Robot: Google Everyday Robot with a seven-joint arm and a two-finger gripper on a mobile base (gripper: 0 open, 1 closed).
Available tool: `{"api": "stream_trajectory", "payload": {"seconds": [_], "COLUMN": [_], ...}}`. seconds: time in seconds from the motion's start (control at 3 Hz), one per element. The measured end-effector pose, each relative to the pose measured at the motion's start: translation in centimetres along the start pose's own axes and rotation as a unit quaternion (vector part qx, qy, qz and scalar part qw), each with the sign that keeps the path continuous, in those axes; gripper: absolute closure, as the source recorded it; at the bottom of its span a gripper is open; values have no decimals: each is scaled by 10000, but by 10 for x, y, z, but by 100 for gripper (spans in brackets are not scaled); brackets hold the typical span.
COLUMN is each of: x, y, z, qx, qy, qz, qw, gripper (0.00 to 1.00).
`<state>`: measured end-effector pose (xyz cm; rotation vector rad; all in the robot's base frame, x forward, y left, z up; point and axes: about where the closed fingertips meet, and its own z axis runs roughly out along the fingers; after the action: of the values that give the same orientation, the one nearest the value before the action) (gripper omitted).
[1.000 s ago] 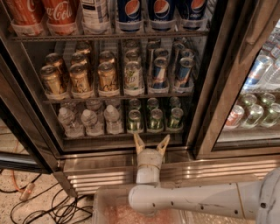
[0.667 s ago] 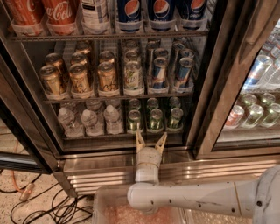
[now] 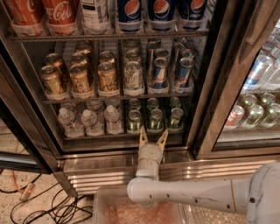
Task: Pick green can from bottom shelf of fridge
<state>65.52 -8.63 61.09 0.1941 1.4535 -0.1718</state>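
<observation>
camera view:

- the fridge (image 3: 209, 109) stands with its inside exposed. the dark frame runs down the right side, and a ribbed steel base panel (image 3: 100, 176) lies below the opening.
- the bottom shelf (image 3: 105, 136) carries clear water bottles (image 3: 89, 121) on its left half and small green cans in two rows on its right half.
- the green can (image 3: 155, 119) stands upright in the front row, in the middle of three. another green can stands just beside it on each side, and its silver top faces up.
- the gripper (image 3: 153, 136) is at the front edge of the bottom shelf, directly below the green can in this view. it is released: the two pale fingers (image 3: 142, 134) spread apart in a v, tips pointing into the fridge. nothing is between them. the fingertips are just short of the can and do not grasp it.
- the white arm (image 3: 197, 197) enters from the lower right, bends below the base panel and rises to the gripper.
- the rack above holds gold-brown cans (image 3: 81, 78) on the left, a taller white-and-green can (image 3: 133, 75) in the middle and blue cans (image 3: 159, 72) on the right.
- the top rack holds red cola bottles (image 3: 59, 11) and blue cola bottles (image 3: 161, 8).
- a second cooler (image 3: 258, 105) with bottles stands to the right.
- dark cables (image 3: 52, 205) lie on the floor at lower left.
</observation>
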Motion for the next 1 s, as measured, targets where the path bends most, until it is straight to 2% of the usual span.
{"api": "stream_trajectory", "payload": {"seconds": [0.67, 1.0], "x": [5, 8], "y": [-7, -6], "z": [16, 26], "qx": [191, 205], "qy": [-83, -141], "qz": [-72, -85], "qw": [9998, 9997], "gripper": [33, 33]}}
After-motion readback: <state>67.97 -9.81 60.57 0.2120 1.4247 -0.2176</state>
